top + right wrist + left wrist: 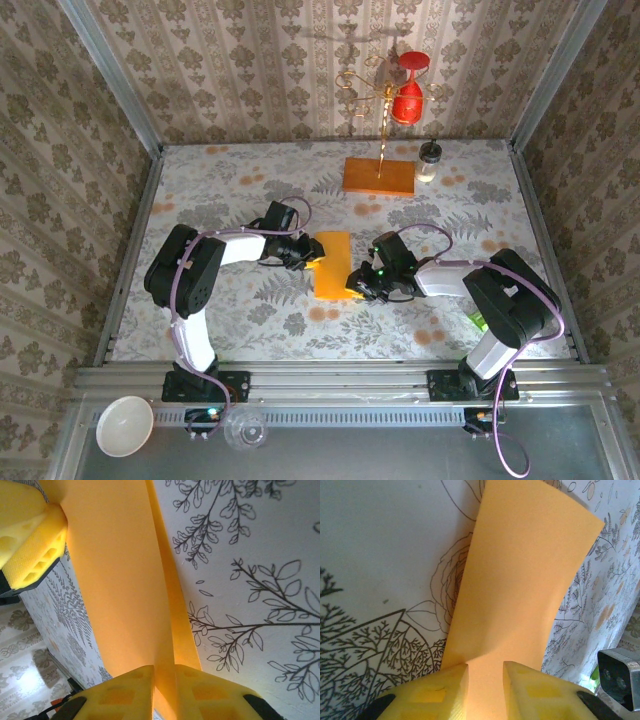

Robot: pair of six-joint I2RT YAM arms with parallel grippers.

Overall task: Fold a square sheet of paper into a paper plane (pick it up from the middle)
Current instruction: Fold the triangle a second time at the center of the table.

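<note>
The square sheet of paper (334, 262), orange-yellow, lies folded into a narrow rectangle at the middle of the table. My left gripper (308, 252) is at its left edge. In the left wrist view the paper (520, 580) runs away from the left gripper (485, 680), whose fingers stand a clear gap apart with the paper between and under them. My right gripper (358, 285) is at the paper's lower right edge. In the right wrist view a raised layer of the paper (115, 580) passes between the nearly closed fingers of the right gripper (164, 680). A left finger (30, 540) shows at the far edge.
A brown-orange wooden block (379, 176) with a gold wire stand and a red hanging piece (407, 100) stands at the back. A small bottle (429, 160) is beside it. A white bowl (125, 425) and a clear cup (245, 430) sit by the left base.
</note>
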